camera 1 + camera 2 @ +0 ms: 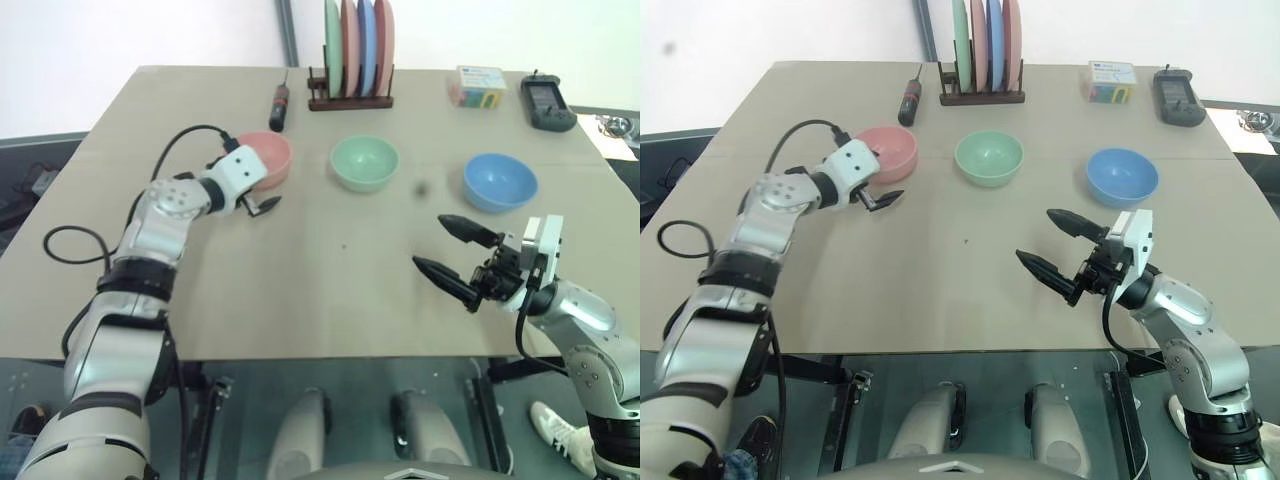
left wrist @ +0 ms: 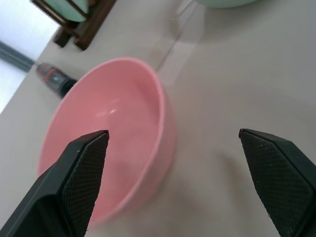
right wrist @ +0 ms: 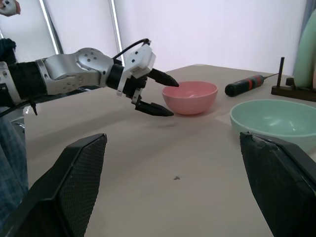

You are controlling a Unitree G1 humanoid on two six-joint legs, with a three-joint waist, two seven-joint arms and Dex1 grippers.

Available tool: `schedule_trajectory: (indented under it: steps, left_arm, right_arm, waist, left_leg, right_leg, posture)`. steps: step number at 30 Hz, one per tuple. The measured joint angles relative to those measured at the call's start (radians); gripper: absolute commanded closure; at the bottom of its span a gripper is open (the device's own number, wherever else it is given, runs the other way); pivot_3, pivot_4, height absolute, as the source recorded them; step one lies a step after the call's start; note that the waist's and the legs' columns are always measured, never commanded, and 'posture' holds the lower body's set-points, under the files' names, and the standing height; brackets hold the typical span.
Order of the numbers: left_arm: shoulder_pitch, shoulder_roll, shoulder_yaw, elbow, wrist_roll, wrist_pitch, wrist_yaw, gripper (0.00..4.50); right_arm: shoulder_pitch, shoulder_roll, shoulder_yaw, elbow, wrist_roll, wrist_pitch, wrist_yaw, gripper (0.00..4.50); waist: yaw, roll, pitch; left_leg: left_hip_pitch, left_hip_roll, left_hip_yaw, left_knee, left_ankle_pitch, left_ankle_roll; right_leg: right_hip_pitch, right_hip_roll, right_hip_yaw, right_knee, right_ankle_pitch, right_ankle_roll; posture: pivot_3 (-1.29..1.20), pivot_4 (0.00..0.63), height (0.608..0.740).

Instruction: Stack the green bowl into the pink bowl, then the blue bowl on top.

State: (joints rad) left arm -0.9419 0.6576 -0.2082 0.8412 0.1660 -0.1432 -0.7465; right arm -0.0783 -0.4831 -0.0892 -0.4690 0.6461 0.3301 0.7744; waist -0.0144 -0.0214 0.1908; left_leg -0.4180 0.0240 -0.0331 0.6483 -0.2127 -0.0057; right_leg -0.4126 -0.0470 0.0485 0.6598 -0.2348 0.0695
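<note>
The landmark here is the small round mint-green plastic bowl (image 1: 364, 162), which sits upright and empty on the tan surface (image 1: 300, 290), in the middle of a row of three bowls. The small round salmon-pink plastic bowl (image 1: 267, 158) stands to its left and the small round sky-blue plastic bowl (image 1: 499, 181) to its right, each well apart from it; nothing is stacked.

The left end effector (image 1: 258, 195) hovers left of the green bowl, right at the pink bowl, with its two black fingers spread wide and empty. In the right wrist view one finger reaches over the pink bowl's near rim while the other hangs lower, outside the bowl's wall; whether either touches the bowl cannot be told. The left wrist view shows the pink bowl's rim between the fingers (image 2: 79, 182).

The right end effector (image 1: 444, 248) is held above the surface on the near right of the green bowl, below the blue bowl and apart from both, its fingers wide apart and holding nothing.

Behind the green bowl a dark wooden rack (image 1: 349, 98) holds flat plates on edge. A black-and-red screwdriver (image 1: 280, 103) lies left of the rack; a small colourful box (image 1: 478, 87) and a black handheld device (image 1: 546, 103) lie to the rack's right.
</note>
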Motion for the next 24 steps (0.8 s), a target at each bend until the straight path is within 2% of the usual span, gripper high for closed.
schedule_trajectory:
  steps: [3,4,6,7,11,13,14,16,20,21,23,24]
  left_arm:
    - [-0.043,-0.019,-0.026,0.110,0.039,-0.054,-0.001,0.01]
    - [-0.064,-0.028,-0.037,0.163,0.058,-0.080,0.003,0.54]
    - [-0.093,-0.038,-0.040,0.233,0.084,-0.112,0.013,1.20]
    - [-0.110,-0.041,-0.041,0.263,0.093,-0.126,0.017,1.73]
    - [-0.148,-0.046,-0.041,0.311,0.108,-0.145,0.019,3.39]
    - [-0.150,-0.047,-0.040,0.322,0.111,-0.150,0.009,4.26]
    - [-0.150,-0.049,-0.040,0.329,0.113,-0.151,0.009,4.47]
    - [-0.150,-0.049,-0.039,0.330,0.117,-0.157,0.004,4.50]
    - [-0.150,-0.048,-0.035,0.330,0.116,-0.170,-0.023,4.50]
    - [-0.150,-0.047,-0.034,0.327,0.114,-0.173,-0.035,4.50]
    - [-0.149,-0.043,-0.034,0.320,0.110,-0.185,-0.061,4.50]
    - [-0.123,-0.034,-0.032,0.240,0.088,-0.192,-0.139,4.50]
  right_arm:
    - [0.006,0.001,0.001,-0.007,-0.007,-0.010,-0.002,0.00]
    - [0.007,0.000,0.001,-0.007,-0.010,-0.014,-0.003,0.00]
    - [0.008,0.000,0.000,-0.007,-0.013,-0.017,-0.005,0.00]
    - [0.009,-0.001,-0.001,-0.007,-0.015,-0.019,-0.007,0.00]
    - [0.014,-0.002,-0.001,-0.008,-0.032,-0.036,-0.009,0.00]
    - [0.023,-0.003,-0.001,-0.014,-0.042,-0.051,-0.009,0.52]
    - [0.023,-0.002,-0.002,-0.014,-0.045,-0.055,-0.009,0.78]
    - [0.022,-0.002,-0.005,-0.014,-0.048,-0.064,-0.009,1.52]
    - [0.020,-0.002,-0.006,-0.013,-0.052,-0.073,-0.008,3.34]
    - [0.018,-0.002,-0.006,-0.013,-0.053,-0.073,-0.008,4.17]
    - [0.017,-0.002,-0.006,-0.013,-0.053,-0.074,-0.008,4.32]
    - [0.016,-0.004,-0.006,-0.012,-0.053,-0.075,-0.005,4.32]
  waist:
    - [-0.002,0.000,0.000]
    - [-0.002,0.000,0.000]
    - [-0.001,0.000,0.000]
    - [0.000,0.000,0.000]
    - [0.000,0.000,0.000]
    - [0.000,0.000,0.000]
    - [0.000,0.000,0.000]
    - [0.000,0.000,0.000]
    - [0.000,0.000,0.000]
    - [0.000,0.000,0.000]
    - [0.000,0.000,0.000]
    - [0.000,0.000,0.000]
  left_leg:
    - [0.000,0.000,0.000,0.000,0.000,0.000]
    - [0.000,0.000,0.000,0.000,0.000,0.000]
    - [0.000,0.000,0.000,0.000,0.000,0.000]
    - [0.000,0.000,0.000,0.000,0.000,0.000]
    - [0.000,0.000,0.000,0.000,0.000,0.000]
    - [0.000,0.000,0.000,0.000,0.000,0.000]
    - [0.000,0.000,0.000,0.000,0.000,0.000]
    - [0.000,0.000,0.000,0.001,0.000,0.000]
    - [0.000,0.000,0.000,0.001,0.000,0.000]
    - [0.000,0.000,0.000,0.001,0.000,0.000]
    - [0.000,0.000,0.000,0.001,0.000,0.000]
    - [0.000,0.000,0.000,0.001,0.000,0.000]
  right_leg:
    - [0.000,0.000,0.000,0.000,0.000,0.001]
    - [0.000,0.000,0.000,0.000,0.000,0.001]
    - [0.000,0.000,0.000,0.000,0.000,0.001]
    - [0.000,0.000,0.000,0.000,0.000,0.001]
    - [0.000,0.000,0.000,0.000,0.000,0.001]
    - [0.000,0.000,0.000,0.000,0.000,0.001]
    - [0.000,0.000,0.000,0.001,0.000,0.000]
    - [0.000,0.000,0.000,0.001,0.000,0.001]
    - [0.000,0.000,0.000,0.001,0.000,0.000]
    - [0.000,0.000,0.000,0.001,0.000,0.000]
    - [0.000,0.000,0.000,0.001,0.001,-0.001]
    - [0.000,0.000,0.000,0.001,0.001,-0.002]
  posture:
    - [0.00,0.150,0.740]
    - [0.00,0.150,0.740]
    - [0.00,0.150,0.740]
    - [0.00,0.150,0.740]
    - [0.00,0.150,0.740]
    - [0.00,0.150,0.740]
    - [0.00,0.150,0.740]
    - [0.00,0.150,0.740]
    - [0.00,0.150,0.740]
    - [0.00,0.150,0.740]
    - [0.00,0.150,0.740]
    - [0.00,0.150,0.740]
